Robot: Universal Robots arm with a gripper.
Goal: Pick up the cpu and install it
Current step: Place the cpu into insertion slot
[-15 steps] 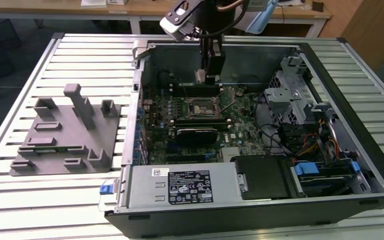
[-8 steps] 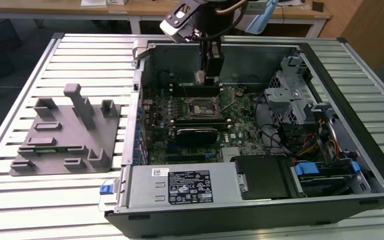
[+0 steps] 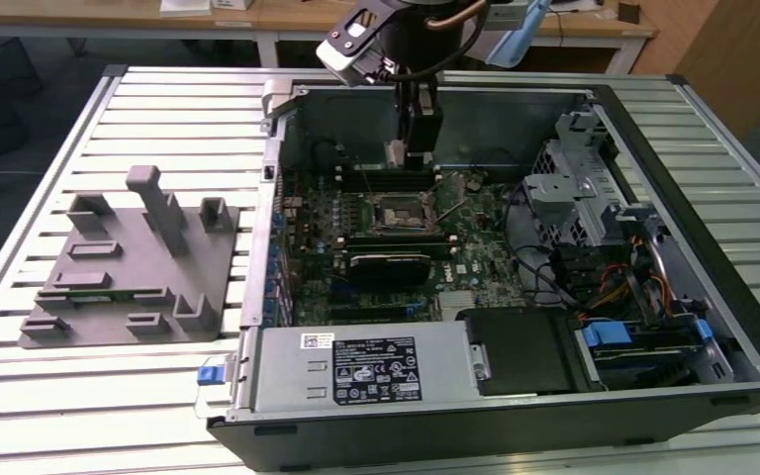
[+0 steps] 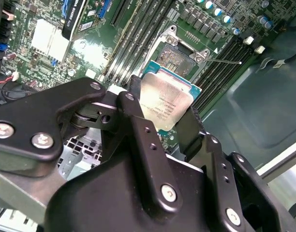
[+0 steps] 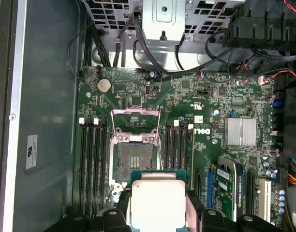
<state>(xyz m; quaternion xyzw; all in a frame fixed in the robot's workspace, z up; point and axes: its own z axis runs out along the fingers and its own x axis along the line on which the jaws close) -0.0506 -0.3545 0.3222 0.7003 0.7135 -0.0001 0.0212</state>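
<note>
The cpu [image 4: 167, 102] [image 5: 157, 203], a flat square chip with a pale silver top on a green edge, is clamped by its two sides between the black fingers of my gripper [image 4: 165, 108] [image 5: 157, 210]. In the exterior view the gripper [image 3: 414, 150] hangs inside the open computer case, over the motherboard's far part. The black socket [image 3: 400, 210] [image 4: 179, 57] [image 5: 136, 157] lies below with its metal cover plate [image 5: 136, 118] swung open and its contact field bare. The chip is held above the board, just beside the socket and apart from it.
Memory slots [image 5: 90, 164] flank the socket on both sides. A drive cage with cables [image 3: 585, 188] fills the case on the exterior view's right, and the power supply [image 3: 353, 368] sits at the front. A grey plastic tray with upright posts [image 3: 130, 267] rests on the slatted table beside the case.
</note>
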